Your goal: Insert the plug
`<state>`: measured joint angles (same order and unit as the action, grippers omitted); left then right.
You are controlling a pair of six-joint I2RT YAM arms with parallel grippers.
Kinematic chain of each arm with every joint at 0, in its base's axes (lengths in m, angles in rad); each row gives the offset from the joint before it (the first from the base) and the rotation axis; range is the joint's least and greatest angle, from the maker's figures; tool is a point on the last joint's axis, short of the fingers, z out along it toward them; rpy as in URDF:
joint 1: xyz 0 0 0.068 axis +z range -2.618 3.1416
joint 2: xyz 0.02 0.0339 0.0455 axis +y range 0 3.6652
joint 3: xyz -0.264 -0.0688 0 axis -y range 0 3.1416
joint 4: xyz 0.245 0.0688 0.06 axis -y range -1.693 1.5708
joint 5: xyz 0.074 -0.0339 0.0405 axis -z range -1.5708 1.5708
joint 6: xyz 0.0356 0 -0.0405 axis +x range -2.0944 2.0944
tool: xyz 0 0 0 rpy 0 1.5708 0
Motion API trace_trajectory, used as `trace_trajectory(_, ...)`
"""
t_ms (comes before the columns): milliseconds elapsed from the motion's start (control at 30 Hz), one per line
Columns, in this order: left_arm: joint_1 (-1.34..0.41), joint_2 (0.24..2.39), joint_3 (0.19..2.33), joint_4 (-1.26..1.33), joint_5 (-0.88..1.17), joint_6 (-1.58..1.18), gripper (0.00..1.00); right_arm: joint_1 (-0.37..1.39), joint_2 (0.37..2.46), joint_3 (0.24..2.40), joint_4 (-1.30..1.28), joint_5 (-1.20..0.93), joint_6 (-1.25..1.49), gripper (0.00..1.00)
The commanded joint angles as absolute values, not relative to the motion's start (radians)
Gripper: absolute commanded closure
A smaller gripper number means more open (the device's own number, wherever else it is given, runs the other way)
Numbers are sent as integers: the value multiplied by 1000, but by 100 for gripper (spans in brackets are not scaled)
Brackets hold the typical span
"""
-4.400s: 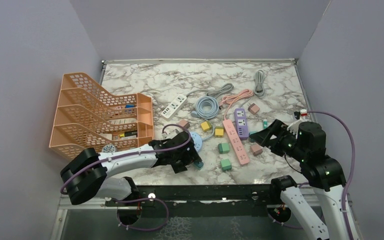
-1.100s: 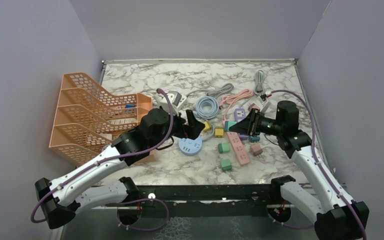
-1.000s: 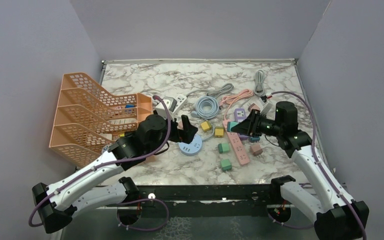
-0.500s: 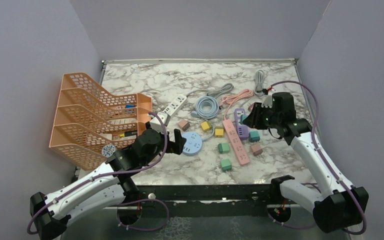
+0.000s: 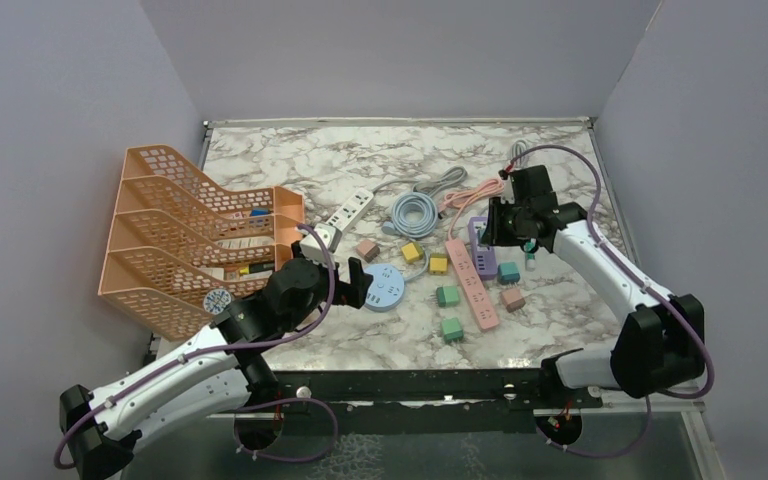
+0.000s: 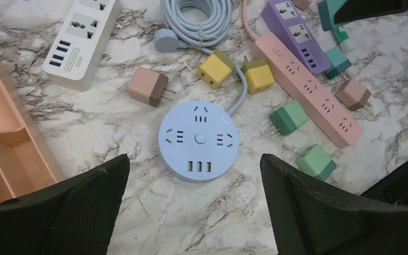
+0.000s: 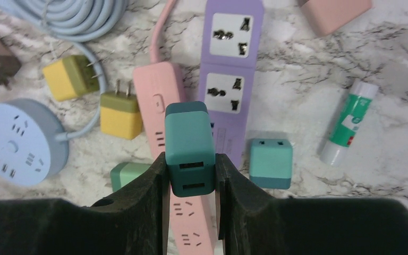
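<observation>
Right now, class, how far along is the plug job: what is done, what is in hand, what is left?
Done: the teal plug is picked up, right jaws shut on its sides. In hand: it is held over the purple power strip and the pink strip. Left: the insertion itself; no socket holds it yet. The left jaws stand open over the round blue socket, empty.

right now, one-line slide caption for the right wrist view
Right hand holds a teal plug above the pink strip and purple strip.
</observation>
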<state>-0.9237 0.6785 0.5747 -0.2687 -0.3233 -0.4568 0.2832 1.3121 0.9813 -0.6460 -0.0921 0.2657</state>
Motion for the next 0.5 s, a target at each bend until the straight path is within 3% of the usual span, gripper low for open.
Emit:
trace_trajectory(0, -923, 690, 606, -259, -319, -427, 5, 290, 1399, 1074, -700, 85, 284, 99)
trace_trajectory(467, -923, 734, 624, -273, -282, -404, 5, 288, 1684, 1305, -742, 163, 254, 99)
